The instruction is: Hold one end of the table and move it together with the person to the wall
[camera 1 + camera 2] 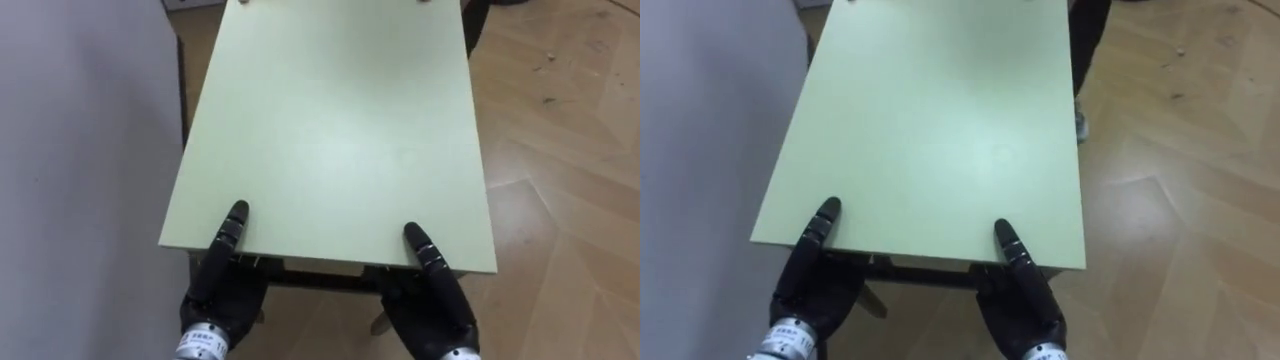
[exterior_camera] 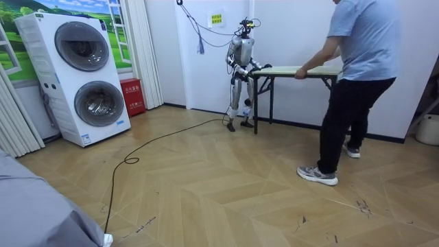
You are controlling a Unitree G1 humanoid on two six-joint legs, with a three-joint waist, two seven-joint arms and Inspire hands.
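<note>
A pale green table with dark legs stretches away from me. My left hand and right hand grip its near edge, each with the thumb on top of the board and the rest of the hand under it. In the room view I stand at the end of the table on the view's left, close to the white wall. A person in a blue shirt leans over the other end, and the person's hand holds the table's edge.
A pale wall runs close along the table's left side. Wooden floor lies open to the right. Two stacked washing machines and a red box stand further along the wall on the room view's left.
</note>
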